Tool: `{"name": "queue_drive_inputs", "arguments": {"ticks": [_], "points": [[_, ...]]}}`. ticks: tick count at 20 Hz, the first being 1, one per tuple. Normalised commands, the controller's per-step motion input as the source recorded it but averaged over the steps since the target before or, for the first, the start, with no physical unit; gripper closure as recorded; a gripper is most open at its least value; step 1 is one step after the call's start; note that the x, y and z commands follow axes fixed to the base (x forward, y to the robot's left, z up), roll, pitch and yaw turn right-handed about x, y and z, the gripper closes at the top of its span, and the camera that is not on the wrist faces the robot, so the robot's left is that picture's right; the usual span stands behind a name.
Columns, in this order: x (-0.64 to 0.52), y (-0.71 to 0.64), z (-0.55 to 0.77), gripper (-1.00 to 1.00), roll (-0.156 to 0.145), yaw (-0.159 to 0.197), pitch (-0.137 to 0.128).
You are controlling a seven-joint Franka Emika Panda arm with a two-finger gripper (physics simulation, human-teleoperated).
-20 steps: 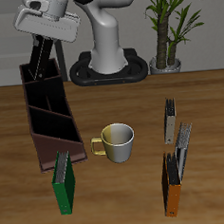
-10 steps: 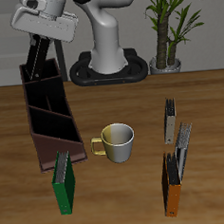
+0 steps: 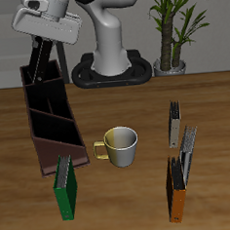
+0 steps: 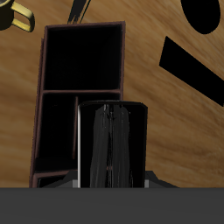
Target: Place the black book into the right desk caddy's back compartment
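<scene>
Nothing much has shifted from the exterior view over the last second: my jaws [image 3: 45, 39] stay clenched on the black book [image 3: 41, 60], which hangs tilted over the far end of the right desk caddy [image 3: 51, 117]. From the wrist view, the book [image 4: 108, 144] sits edge-on directly under me, over the back compartment [image 4: 61, 131], so I judge the coming move is straight down.

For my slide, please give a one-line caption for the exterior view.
The end effector holds the black book tilted over the right desk caddy, near its back compartment.
</scene>
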Motion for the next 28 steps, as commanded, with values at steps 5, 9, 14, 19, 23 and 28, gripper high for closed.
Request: {"name": "queue_drive_inputs", "arguments": {"ticks": [5,9,14,19,23,28], "points": [[0.10,-0.01,0.02,1.00,0.009,-0.012,0.000],[0.13,-0.08,-0.10,1.00,-0.011,-0.013,0.033],[0.16,0.00,-0.26,1.00,0.015,0.003,0.046],[0.14,0.10,-0.23,1.00,0.034,0.021,0.036],[0.13,-0.01,-0.15,1.00,0.004,-0.006,0.035],[0.03,0.01,-0.20,1.00,0.006,-0.010,0.039]]}}
